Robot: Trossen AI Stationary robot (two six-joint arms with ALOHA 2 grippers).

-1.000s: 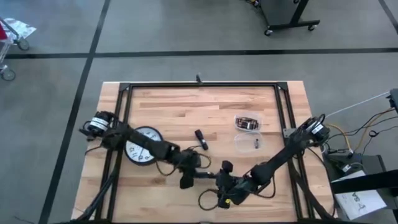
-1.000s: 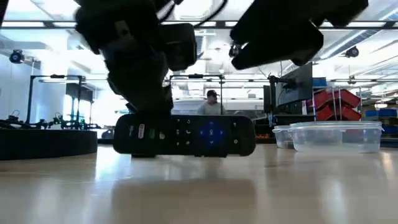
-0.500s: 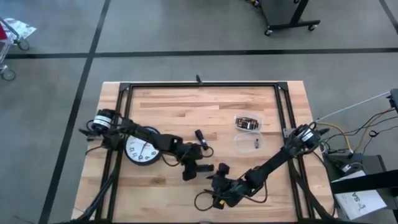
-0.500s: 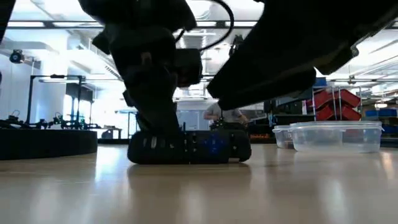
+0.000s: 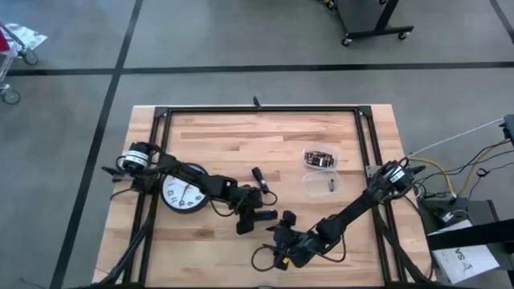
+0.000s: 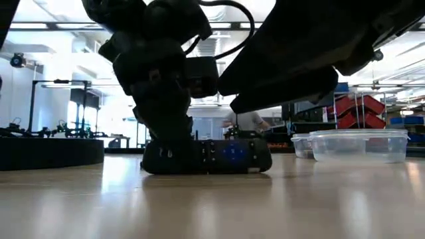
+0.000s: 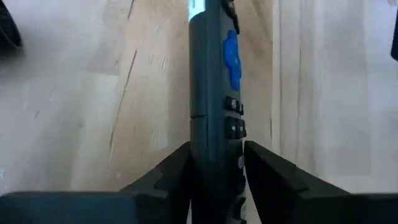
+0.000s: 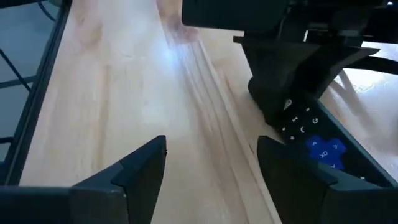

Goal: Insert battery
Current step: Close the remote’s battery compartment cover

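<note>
A black remote (image 6: 207, 157) with a blue button pad stands on one long side edge on the table, between the clock and my right gripper. My left gripper (image 5: 255, 214) is shut on the remote's left end. My right gripper (image 8: 211, 146) hovers open just near and right of the remote (image 5: 269, 215), touching nothing. Two clear tubs (image 5: 320, 158) at the right hold small dark pieces; I cannot tell whether they are batteries. A small black piece (image 5: 258, 175) lies flat on the wood beyond the remote. My left gripper pinches the remote's end with the small buttons (image 7: 233, 127) between its two fingers, one on the button face, one on the back. The fingers (image 7: 264, 174) come from the table's left, slanting down, and lie along the remote. The remote's lower long edge (image 6: 219, 171) rests on the table.
A round wall clock (image 5: 183, 193) lies face up under my left arm. A black metal frame (image 5: 257, 110) runs round the table. Cables (image 5: 265, 257) loop near the front edge. Bare wood lies at the far middle. A person (image 6: 247, 121) shows in the room behind.
My left gripper has gone down and a little toward the table's far right, setting the remote, which hung clear of the table, onto its long edge; the remote has also turned about somewhat. My right gripper has moved toward the table's left, closer to the remote.
</note>
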